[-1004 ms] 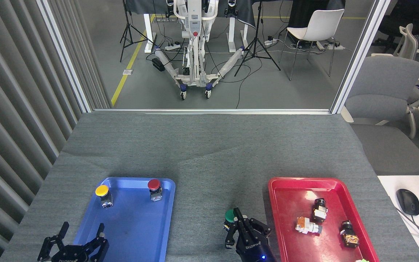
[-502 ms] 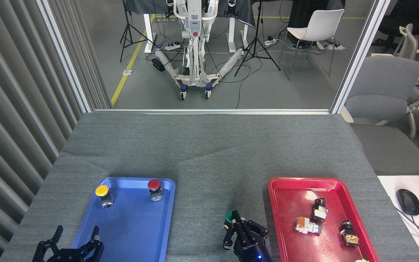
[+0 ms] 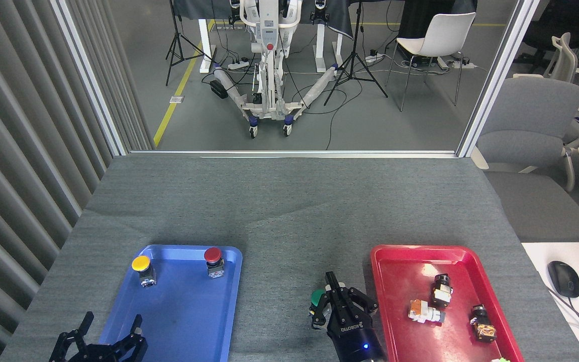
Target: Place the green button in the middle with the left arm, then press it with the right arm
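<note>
Green button on the grey cloth, right gripper over it

Grey felt cloth (image 3: 289, 211) covers the table, with a blue tray (image 3: 179, 322) toward the left and a red tray (image 3: 450, 342) toward the right. The green button (image 3: 317, 297) stands on the bare cloth between the two trays, nearer the red one, its domed cap facing up. The right gripper (image 3: 337, 294) comes in from the bottom edge and sits right over the button's right side; its black fingers (image 3: 330, 279) are drawn close together into a narrow point and hide part of the button. Whether the fingers actually touch the cap cannot be told from this view. A blue light glows on its wrist.

The left gripper (image 3: 111, 326) is low at the bottom edge, over the cloth at the near left corner of the blue tray. Its two fingers are spread wide apart and hold nothing.

Inside the blue tray, a yellow button (image 3: 141, 265) and a red button (image 3: 213, 256) stand upright near the far rim, well apart from each other. Three small switch parts (image 3: 427, 312) lie in the red tray.
</note>
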Motion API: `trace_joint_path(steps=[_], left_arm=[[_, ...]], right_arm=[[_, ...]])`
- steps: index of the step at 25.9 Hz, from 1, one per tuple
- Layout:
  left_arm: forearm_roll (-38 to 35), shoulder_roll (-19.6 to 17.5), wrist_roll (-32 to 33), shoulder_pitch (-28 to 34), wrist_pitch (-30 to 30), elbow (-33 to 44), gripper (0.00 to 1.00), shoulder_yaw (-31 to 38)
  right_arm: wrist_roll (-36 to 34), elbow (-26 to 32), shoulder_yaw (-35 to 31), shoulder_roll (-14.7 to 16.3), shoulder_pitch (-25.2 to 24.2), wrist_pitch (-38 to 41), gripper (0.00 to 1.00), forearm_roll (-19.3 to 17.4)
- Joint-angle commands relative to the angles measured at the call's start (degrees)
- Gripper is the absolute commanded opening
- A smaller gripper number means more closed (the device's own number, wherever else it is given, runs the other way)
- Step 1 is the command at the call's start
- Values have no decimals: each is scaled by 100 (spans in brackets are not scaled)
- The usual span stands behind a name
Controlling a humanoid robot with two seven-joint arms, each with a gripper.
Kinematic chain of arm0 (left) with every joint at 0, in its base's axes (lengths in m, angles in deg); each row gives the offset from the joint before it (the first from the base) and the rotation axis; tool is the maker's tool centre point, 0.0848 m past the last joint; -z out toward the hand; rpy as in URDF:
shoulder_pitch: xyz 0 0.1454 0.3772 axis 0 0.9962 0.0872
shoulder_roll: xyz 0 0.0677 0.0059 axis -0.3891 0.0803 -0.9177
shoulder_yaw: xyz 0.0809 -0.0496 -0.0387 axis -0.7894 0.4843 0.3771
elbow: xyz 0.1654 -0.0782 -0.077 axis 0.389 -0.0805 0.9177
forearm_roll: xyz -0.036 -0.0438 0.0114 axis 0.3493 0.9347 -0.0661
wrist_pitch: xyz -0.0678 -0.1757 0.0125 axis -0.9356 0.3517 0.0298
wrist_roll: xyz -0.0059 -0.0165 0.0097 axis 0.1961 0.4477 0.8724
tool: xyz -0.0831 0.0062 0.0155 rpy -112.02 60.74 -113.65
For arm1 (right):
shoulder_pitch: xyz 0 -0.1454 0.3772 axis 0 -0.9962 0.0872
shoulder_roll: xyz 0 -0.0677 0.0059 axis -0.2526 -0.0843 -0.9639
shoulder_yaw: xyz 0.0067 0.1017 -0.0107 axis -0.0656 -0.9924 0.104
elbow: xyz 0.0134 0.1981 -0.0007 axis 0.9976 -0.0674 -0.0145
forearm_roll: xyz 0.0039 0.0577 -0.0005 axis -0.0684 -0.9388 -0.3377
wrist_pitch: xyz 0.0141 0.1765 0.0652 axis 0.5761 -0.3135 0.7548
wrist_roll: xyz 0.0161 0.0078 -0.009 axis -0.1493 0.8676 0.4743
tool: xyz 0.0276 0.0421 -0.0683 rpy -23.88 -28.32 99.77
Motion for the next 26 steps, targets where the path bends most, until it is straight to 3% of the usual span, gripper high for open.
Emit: trace_joint_path(steps=[1, 10, 19, 23, 26], left_arm=[[-5, 6, -9, 0, -36, 7, 99, 3], [4, 15, -1, 0, -88, -19, 99, 3], [4, 42, 17, -79, -115, -1, 99, -15], [-5, 42, 17, -220, -106, 139, 99, -24], [4, -2, 17, -228, -141, 139, 99, -33]], right_arm=[[-28, 393, -256, 44, -133, 29, 100, -10], [-2, 700, -1390, 360, -520, 21, 100, -10], [51, 709, -1592, 395, -669, -6, 100, -19], [59, 709, -1592, 448, -678, 3, 100, -362], [51, 709, -1592, 439, -678, 3, 100, -397]])
